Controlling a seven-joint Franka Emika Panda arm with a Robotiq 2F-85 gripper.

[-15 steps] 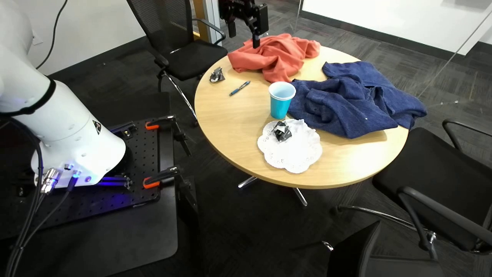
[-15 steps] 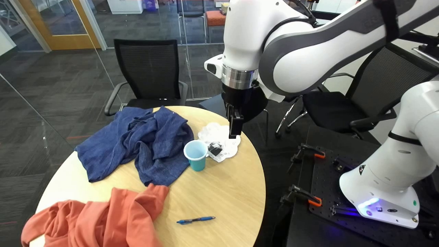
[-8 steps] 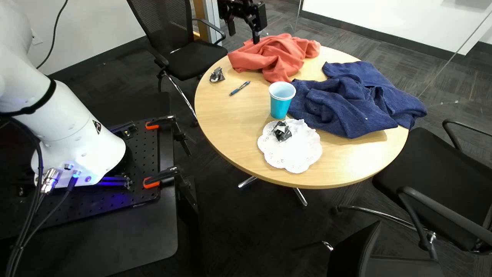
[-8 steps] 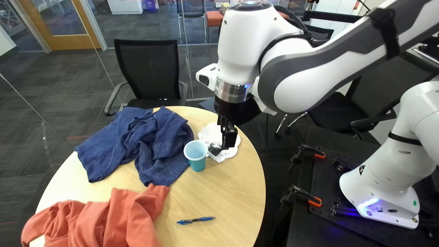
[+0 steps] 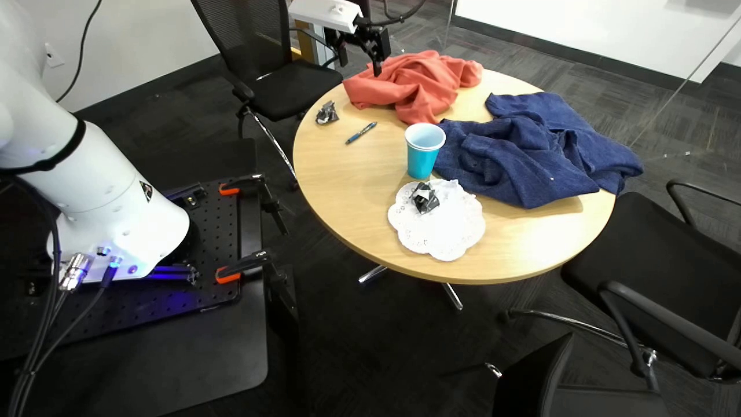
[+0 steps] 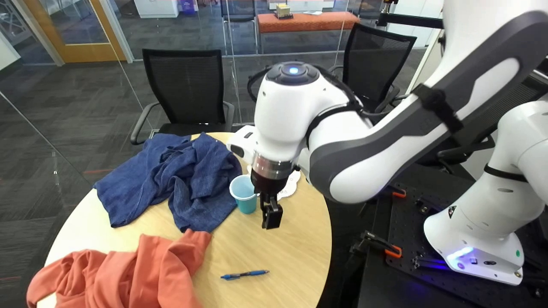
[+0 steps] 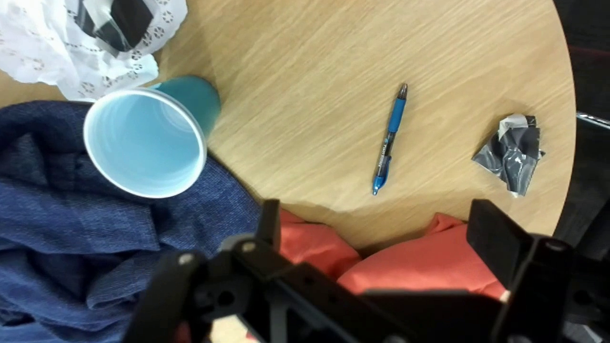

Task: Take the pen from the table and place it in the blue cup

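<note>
In an exterior view: tapered light-blue cup [image 5: 421,162], white-rimmed, upright on round pale-wood counter [image 5: 347,191]; slim blue-and-black pen [image 5: 361,133], flat on counter, left of and beyond cup; crumpled orange-red cloth [image 5: 414,87], beyond cup; crumpled dark-blue denim cloth [image 5: 521,153], just beside cup, to right. In an exterior view: black two-fingered hand [image 6: 271,216], aloft, right of cup. In the wrist view: hand, released, with fingers [image 7: 495,243] spread wide; pen, well apart from cup, to right.

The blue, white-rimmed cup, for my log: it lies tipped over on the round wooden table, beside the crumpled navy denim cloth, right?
Not tipped: both exterior views show the blue cup standing upright on the table, beside the denim cloth.
</note>
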